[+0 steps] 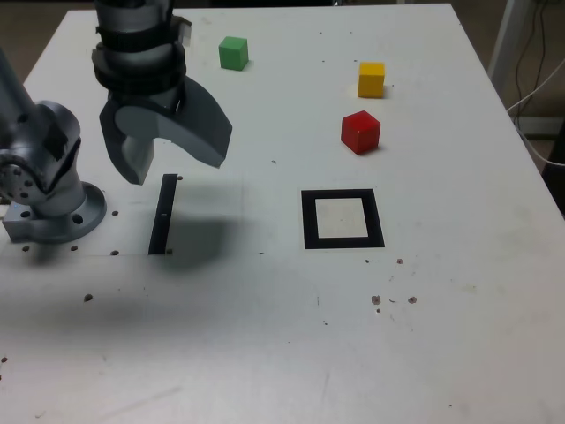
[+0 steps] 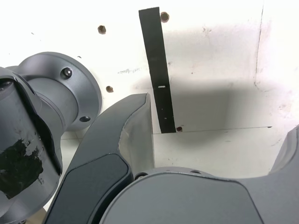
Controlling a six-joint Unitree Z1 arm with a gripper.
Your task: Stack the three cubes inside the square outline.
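- Your gripper [image 1: 178, 172], nearest the camera, is hovering above the table [image 1: 256, 353] with its jaws standing wide open and is holding nothing.
- You are seeing the square outline [image 1: 311, 221] lying flat, right of the black strip [image 1: 164, 216] in the exterior view.
- Beyond the outline, the red cube [image 1: 360, 132] is resting near the yellow cube [image 1: 371, 81], not touching it.
- Well apart, toward the exterior view's left, the green cube [image 1: 234, 55] is sitting alone.
- All three are lying outside the outline, unstacked.
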